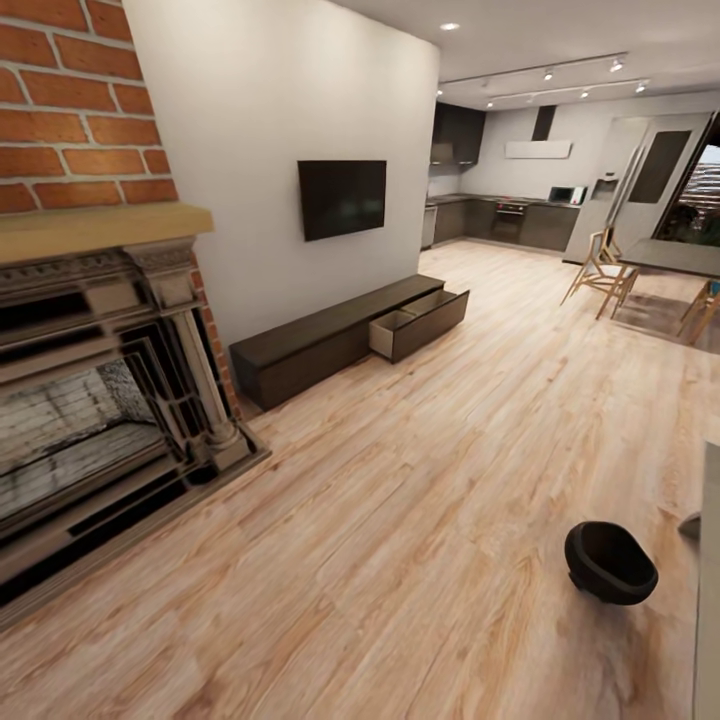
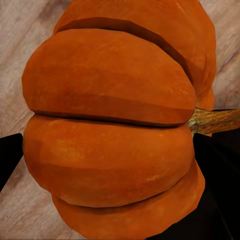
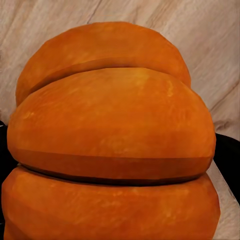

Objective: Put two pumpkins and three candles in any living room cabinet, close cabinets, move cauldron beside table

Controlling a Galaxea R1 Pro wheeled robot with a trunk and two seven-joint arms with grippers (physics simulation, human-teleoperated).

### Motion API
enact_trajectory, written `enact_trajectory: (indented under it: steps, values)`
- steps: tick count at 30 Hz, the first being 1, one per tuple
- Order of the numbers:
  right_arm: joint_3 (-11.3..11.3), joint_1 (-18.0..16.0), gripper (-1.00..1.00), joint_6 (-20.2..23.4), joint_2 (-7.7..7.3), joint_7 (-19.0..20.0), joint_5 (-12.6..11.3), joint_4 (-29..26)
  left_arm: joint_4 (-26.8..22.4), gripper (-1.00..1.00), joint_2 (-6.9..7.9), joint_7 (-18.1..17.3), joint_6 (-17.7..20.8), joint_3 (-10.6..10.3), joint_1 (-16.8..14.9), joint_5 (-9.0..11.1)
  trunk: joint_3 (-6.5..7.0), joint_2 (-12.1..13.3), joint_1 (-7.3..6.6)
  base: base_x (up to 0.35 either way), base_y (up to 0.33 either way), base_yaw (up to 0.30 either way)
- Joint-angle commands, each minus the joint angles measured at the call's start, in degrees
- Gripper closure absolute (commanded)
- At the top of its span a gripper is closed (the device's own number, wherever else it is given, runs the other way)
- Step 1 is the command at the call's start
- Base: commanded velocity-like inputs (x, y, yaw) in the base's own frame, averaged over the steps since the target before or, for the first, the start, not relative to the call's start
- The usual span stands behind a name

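Head view, left to right. I see the brick fireplace with its wooden mantel at far left. Next along the white wall stands the long, low dark-brown cabinet, below a wall-mounted TV. One drawer at the cabinet's far end is pulled out; its pale inside shows, and I cannot tell whether anything lies in it. The other fronts look flush. The wood plank floor runs on to the kitchen units in the back. At right, wooden chairs stand at a dark dining table.

The black cauldron sits on the floor at lower right, upright, so its wide mouth faces up. Just beyond it, at the right edge of the view, a pale grey strip comes in; I cannot say what it is.

Left wrist view: an orange ribbed pumpkin sits right up against the camera, its brown stem pointing sideways, plank floor behind. Dark shapes flank it on both sides; I take these for the left hand's fingers, pinching the pumpkin.

Right wrist view: a second pumpkin sits equally close, floor behind. Dark finger edges show at both sides, so the right hand reads as pinching this one.
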Motion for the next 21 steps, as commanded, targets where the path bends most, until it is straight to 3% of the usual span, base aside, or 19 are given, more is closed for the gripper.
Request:
enact_trajectory:
  steps: [1,5,12,21]
  values:
    - [0.0,0.0,1.0,0.0,0.0,0.0,0.0,0.0,0.0,1.0,0.0,0.1,0.0,0.0,0.0,-0.1,0.0,0.0,0.0,0.328,0.0,0.0]
    - [0.1,0.0,1.0,-0.5,0.0,0.0,0.2,0.0,0.0,1.0,0.01,0.1,0.1,0.0,0.0,-0.1,-0.01,0.0,0.0,0.33,0.0,0.0]
    - [0.2,0.0,1.0,-6.5,0.03,-0.1,0.3,0.3,0.0,1.0,0.01,0.1,0.1,0.0,0.0,-0.1,-0.01,0.0,0.0,0.33,0.0,0.0]
    - [0.2,0.0,1.0,-6.8,0.3,-0.2,0.0,0.2,0.0,1.0,0.01,0.1,0.1,0.0,0.0,-0.1,-0.01,0.0,0.0,0.33,0.0,-0.001]
